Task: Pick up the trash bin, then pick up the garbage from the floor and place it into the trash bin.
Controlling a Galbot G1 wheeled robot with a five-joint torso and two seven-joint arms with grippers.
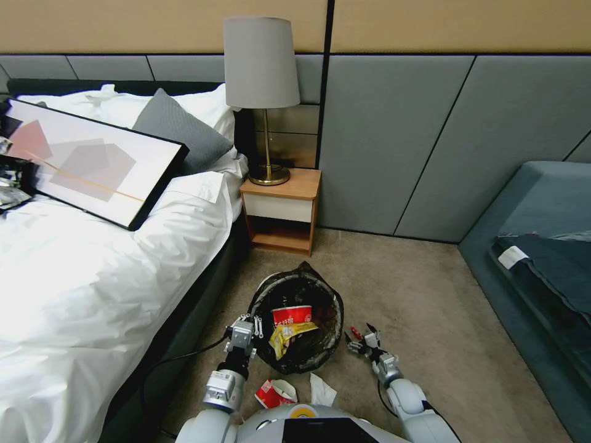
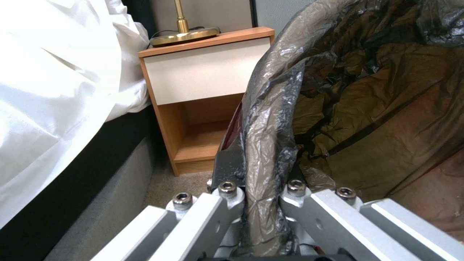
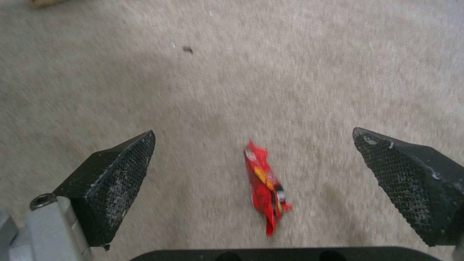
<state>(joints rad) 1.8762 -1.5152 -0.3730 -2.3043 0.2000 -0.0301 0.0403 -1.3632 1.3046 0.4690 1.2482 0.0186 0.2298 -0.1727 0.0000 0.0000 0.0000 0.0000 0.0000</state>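
Here, in the head view, the left pincer (image 1: 246, 329) grips the trash bin (image 1: 297, 320) by its rim, tilted toward the robot, probably to ease drops; wrappers already lie inside. The right pincer (image 1: 363, 340) hangs just beside it. The left wrist view shows the fingers clamping the bag-covered rim (image 2: 263, 152). The right wrist view reveals a small red wrapper (image 3: 265, 186) on the carpet between wide-spread pads (image 3: 116, 181).

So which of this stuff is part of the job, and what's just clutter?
Job:
- trash bin, left pincer shut on its rim
- red wrapper under open right pincer
- crumpled red-and-white wrapper
- white tissue

Clutter:
- lamp
- nightstand
- framed picture
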